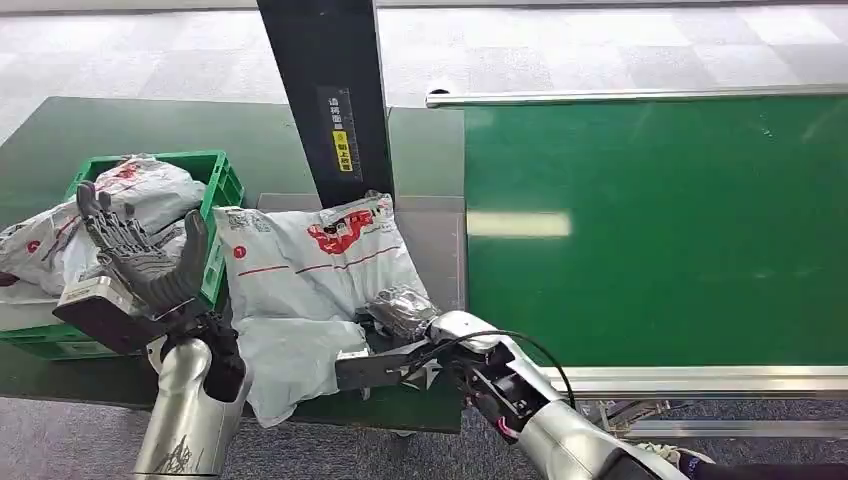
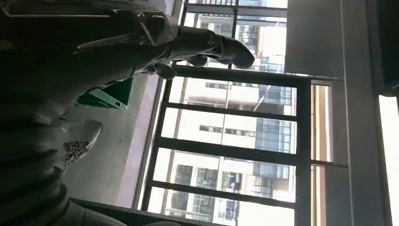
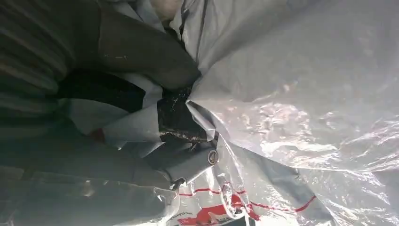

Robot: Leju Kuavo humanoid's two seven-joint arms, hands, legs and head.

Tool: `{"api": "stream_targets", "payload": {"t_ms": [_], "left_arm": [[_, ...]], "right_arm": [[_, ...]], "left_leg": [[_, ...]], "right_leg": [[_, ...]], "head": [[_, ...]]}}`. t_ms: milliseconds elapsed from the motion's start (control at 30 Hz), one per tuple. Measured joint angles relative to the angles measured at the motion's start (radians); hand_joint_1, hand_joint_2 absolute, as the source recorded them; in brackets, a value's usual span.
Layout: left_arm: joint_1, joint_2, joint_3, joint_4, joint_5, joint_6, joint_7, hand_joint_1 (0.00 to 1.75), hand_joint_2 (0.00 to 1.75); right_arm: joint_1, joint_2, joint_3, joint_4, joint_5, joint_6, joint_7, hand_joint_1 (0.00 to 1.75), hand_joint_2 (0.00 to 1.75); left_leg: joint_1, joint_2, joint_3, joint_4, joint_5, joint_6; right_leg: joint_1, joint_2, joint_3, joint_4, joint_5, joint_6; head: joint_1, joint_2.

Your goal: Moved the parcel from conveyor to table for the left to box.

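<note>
Grey carpet tiles lie beyond the dark green table (image 1: 60, 130) on the left and the brighter green conveyor (image 1: 660, 230) on the right. I judge the move nearly done: the parcel (image 1: 310, 265) lies on the table just beside the green box (image 1: 222, 190), off the conveyor. The right hand (image 1: 400, 315) grips its near edge. The left hand (image 1: 135, 260) is raised, fingers spread, holding nothing; boxing remains.

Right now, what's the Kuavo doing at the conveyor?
The right hand grips a grey plastic parcel that lies on the table beside the green conveyor belt. The left hand is raised with fingers spread, holding nothing, in front of a green crate that already holds parcels.
</note>
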State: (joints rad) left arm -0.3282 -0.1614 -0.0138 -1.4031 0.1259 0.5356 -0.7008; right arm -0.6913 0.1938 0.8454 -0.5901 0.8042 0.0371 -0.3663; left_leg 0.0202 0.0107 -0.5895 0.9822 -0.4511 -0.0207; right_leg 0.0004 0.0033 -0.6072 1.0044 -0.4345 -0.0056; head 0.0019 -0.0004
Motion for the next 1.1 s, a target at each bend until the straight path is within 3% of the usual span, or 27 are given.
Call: {"api": "stream_targets", "payload": {"t_ms": [33,67,233,567,1100], "left_arm": [[0.000,0.000,0.000,0.000,0.000,0.003,0.000,0.00,1.75],[0.001,0.000,0.000,0.000,0.002,0.006,0.000,0.00,1.75],[0.024,0.001,-0.001,-0.001,0.007,-0.008,0.000,0.00,1.75],[0.012,0.024,-0.060,0.084,0.006,-0.042,0.000,0.00,1.75],[-0.031,0.072,-0.173,0.243,-0.056,-0.048,0.000,0.00,1.75]], "right_arm": [[0.000,0.000,0.001,0.002,0.002,-0.017,0.006,0.05,1.75],[0.001,0.000,0.002,0.002,0.006,-0.049,0.010,0.00,1.75],[0.019,-0.008,-0.023,-0.026,-0.033,-0.211,-0.047,0.00,1.75],[0.052,-0.029,-0.181,-0.181,-0.269,-0.144,-0.171,0.00,1.75],[0.091,-0.042,-0.296,-0.287,-0.359,-0.145,-0.232,0.00,1.75]], "left_leg": [[0.000,0.000,0.000,0.000,0.000,0.000],[0.000,0.000,0.000,0.000,0.000,0.000],[0.000,0.000,0.000,0.000,0.000,0.000],[0.000,0.001,0.000,0.000,0.000,0.000],[0.000,0.000,-0.001,0.000,0.000,0.000]], "right_leg": [[0.000,0.000,0.000,0.000,0.000,0.000],[0.000,0.000,0.000,0.000,0.000,0.000],[0.000,0.000,0.000,0.000,0.000,0.000],[0.000,0.000,-0.001,0.000,0.000,0.000],[0.000,0.000,-0.001,0.000,0.000,0.000]], "head": [[0.000,0.000],[0.000,0.000],[0.000,0.000],[0.000,0.000],[0.000,0.000]]}}
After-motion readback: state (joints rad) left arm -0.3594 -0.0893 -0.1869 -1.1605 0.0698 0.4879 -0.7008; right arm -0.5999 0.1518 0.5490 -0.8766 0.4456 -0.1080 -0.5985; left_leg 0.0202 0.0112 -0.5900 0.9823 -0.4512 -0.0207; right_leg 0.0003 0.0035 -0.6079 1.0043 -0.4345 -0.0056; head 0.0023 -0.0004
